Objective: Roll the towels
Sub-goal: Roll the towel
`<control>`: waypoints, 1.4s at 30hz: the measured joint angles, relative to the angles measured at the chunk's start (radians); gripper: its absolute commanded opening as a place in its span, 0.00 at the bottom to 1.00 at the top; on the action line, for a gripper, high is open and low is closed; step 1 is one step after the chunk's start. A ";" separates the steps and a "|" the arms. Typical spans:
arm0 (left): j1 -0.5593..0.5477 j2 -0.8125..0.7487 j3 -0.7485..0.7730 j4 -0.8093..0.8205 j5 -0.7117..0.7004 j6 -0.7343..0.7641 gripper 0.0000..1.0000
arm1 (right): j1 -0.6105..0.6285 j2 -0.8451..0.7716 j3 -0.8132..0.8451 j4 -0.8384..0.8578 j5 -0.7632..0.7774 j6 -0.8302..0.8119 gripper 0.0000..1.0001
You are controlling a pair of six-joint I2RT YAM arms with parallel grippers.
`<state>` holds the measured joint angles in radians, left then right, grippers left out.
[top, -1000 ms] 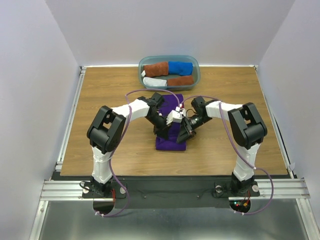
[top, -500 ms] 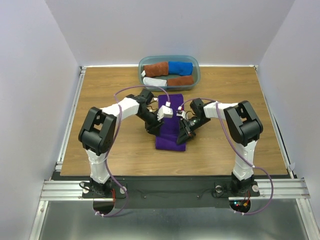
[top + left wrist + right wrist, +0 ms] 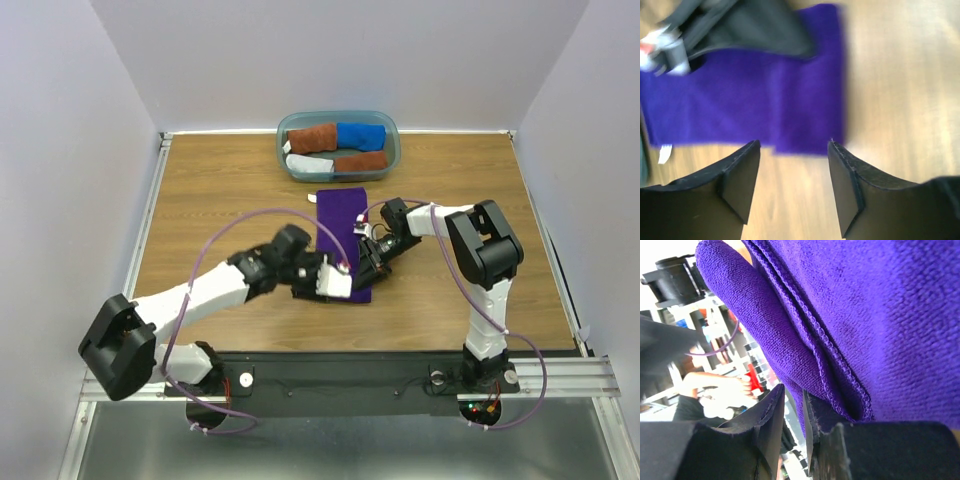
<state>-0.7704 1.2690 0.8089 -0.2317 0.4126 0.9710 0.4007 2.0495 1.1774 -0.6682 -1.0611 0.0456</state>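
The purple towel (image 3: 340, 215) lies lengthwise on the table middle, its near end folded thick. In the left wrist view the purple towel (image 3: 765, 100) lies flat ahead of my left gripper (image 3: 792, 147), whose jaws stand apart over bare wood just short of its edge. From above, my left gripper (image 3: 340, 283) sits at the towel's near left corner. My right gripper (image 3: 362, 265) is at the towel's right edge. Close up, my right gripper (image 3: 794, 400) is nearly closed, a fold of the purple towel (image 3: 880, 315) running down between its fingers. Several rolled towels lie in the tub.
The teal-grey tub (image 3: 388, 131) stands at the table's back centre, holding a rust-brown towel (image 3: 312, 137), a blue one (image 3: 360, 135), a second brown one (image 3: 360, 161) and a pale grey one (image 3: 310, 163). A small white tag (image 3: 664, 154) shows at the towel's far corner.
My left arm has swung from over the towel back to its near left corner, and its jaws have opened and let go. The right gripper has stayed at the right edge.
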 measured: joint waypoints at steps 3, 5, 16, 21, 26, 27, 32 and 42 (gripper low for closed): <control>-0.126 -0.019 -0.114 0.088 -0.088 0.005 0.68 | -0.002 0.017 0.004 0.000 -0.010 0.003 0.28; -0.177 -0.005 -0.162 0.138 -0.145 0.004 0.68 | -0.002 0.022 0.005 0.000 -0.013 0.004 0.28; -0.309 0.104 -0.249 0.410 -0.331 0.023 0.70 | -0.002 0.034 0.005 0.000 -0.023 0.004 0.28; -0.319 0.175 -0.267 0.517 -0.390 0.044 0.47 | -0.002 0.039 0.006 -0.001 -0.032 0.005 0.28; -0.318 0.232 -0.228 0.496 -0.393 0.038 0.23 | -0.002 0.039 0.006 -0.001 -0.033 0.004 0.33; -0.314 0.233 -0.211 0.469 -0.383 0.034 0.22 | -0.002 0.039 0.006 -0.001 -0.033 0.004 0.36; -0.259 0.240 -0.085 0.256 -0.212 -0.031 0.19 | -0.020 -0.002 0.005 -0.012 -0.039 0.002 0.68; -0.126 0.424 0.186 -0.109 0.185 -0.078 0.17 | -0.232 -0.351 0.004 -0.002 0.116 -0.082 0.80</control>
<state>-0.8963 1.6932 0.9947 -0.3412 0.5976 0.8928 0.1692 1.6981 1.1816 -0.6701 -0.9451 -0.0368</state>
